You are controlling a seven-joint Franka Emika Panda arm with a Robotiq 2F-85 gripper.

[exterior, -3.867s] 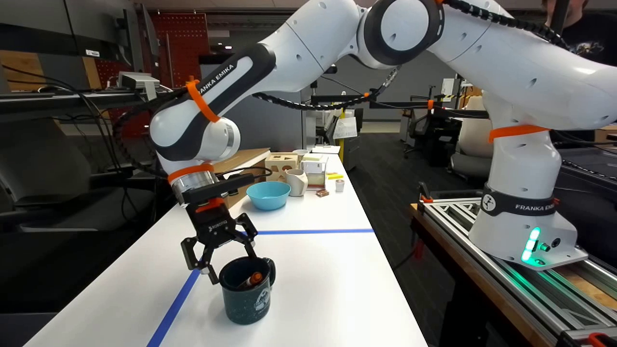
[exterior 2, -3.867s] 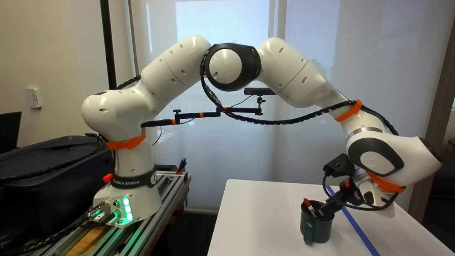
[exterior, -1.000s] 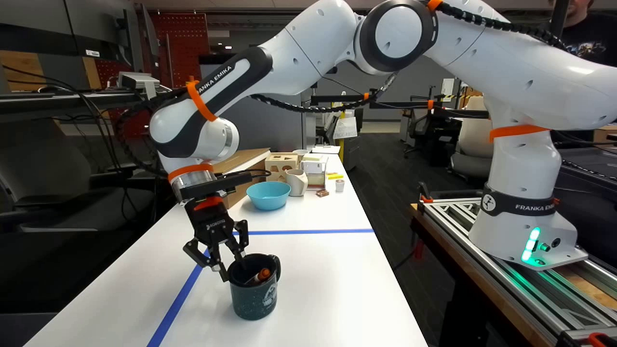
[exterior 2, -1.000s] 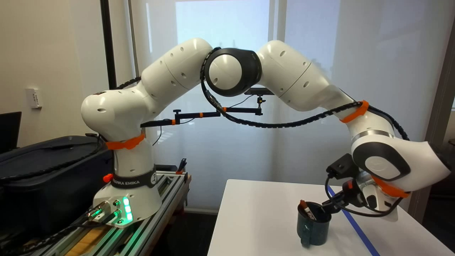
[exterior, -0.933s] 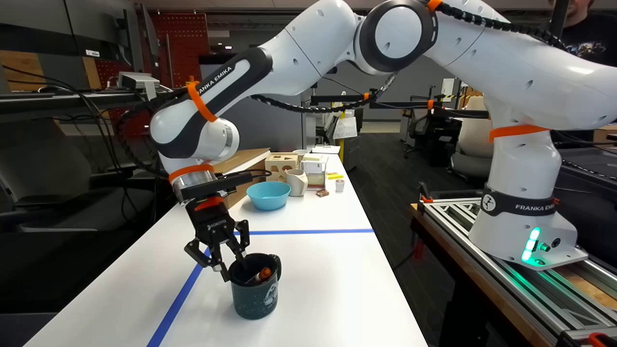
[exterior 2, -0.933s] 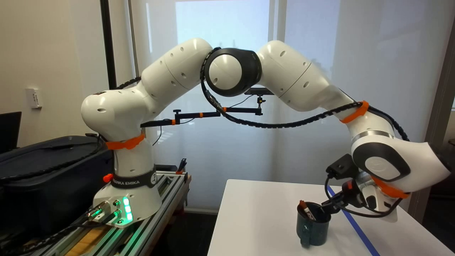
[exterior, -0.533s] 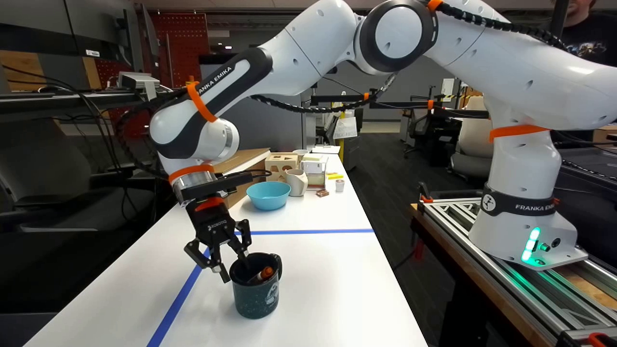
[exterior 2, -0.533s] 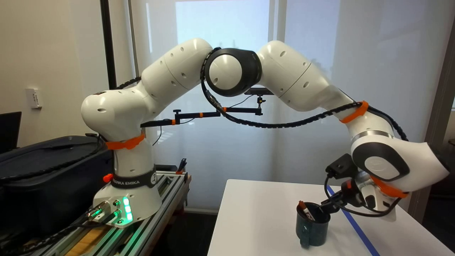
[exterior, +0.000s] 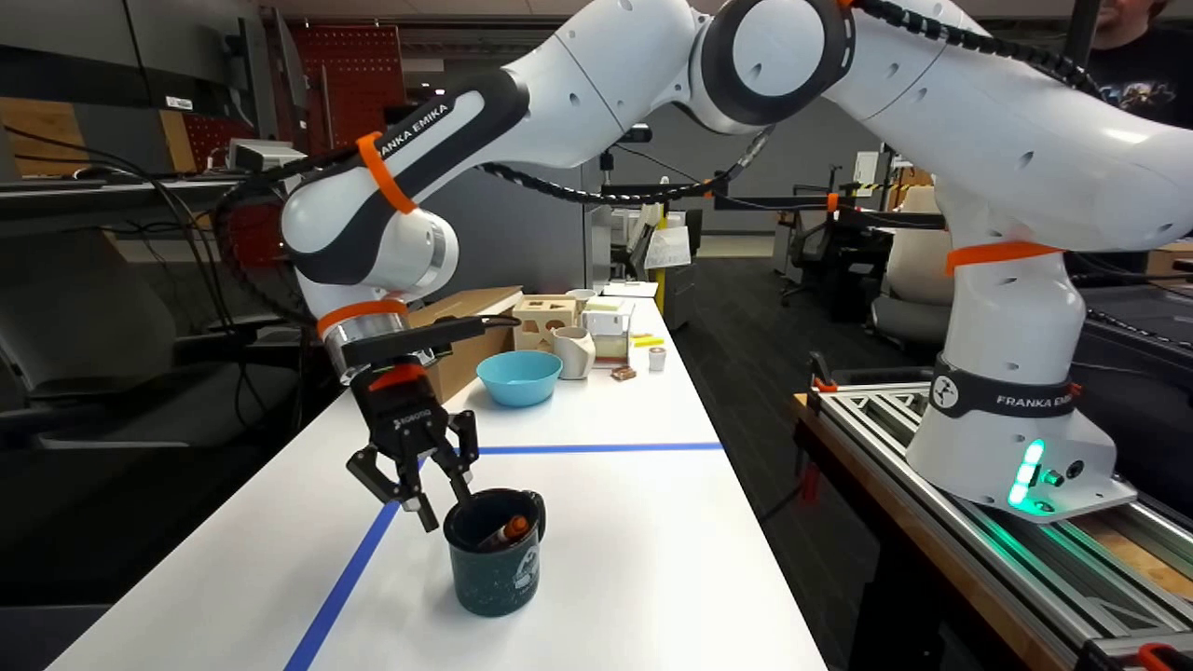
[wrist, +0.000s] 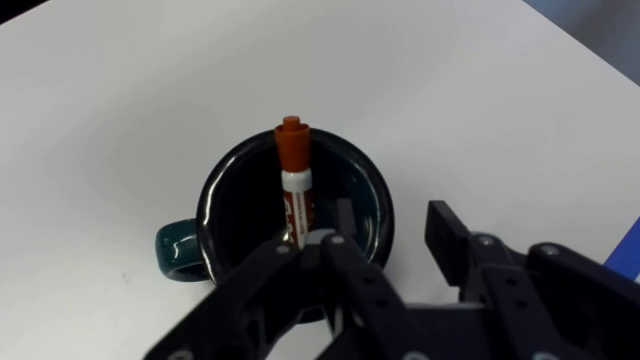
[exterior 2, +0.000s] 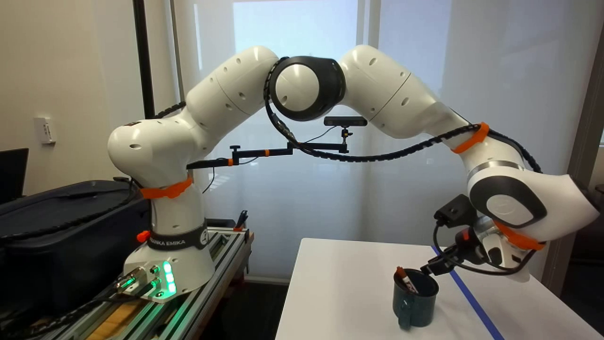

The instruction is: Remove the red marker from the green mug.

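The green mug stands upright on the white table, its handle at the left in the wrist view. Leaning inside it is the red marker, its orange-red cap resting at the rim; both exterior views show it too, with the marker's cap poking just above the rim. My gripper is part open and holds nothing. In an exterior view the gripper hangs at the mug's rim, one finger over the rim and the other outside. The marker's lower end is hidden by a finger in the wrist view.
Farther along the table are a light blue bowl, a white pitcher, a wooden shape box and a cardboard box. Blue tape crosses the tabletop. The robot's base stands on a separate bench.
In the last half second my gripper has risen and drawn back from inside the mug. Over the longer span the mug has shifted slightly and the jaws have narrowed. The marker stays in the mug.
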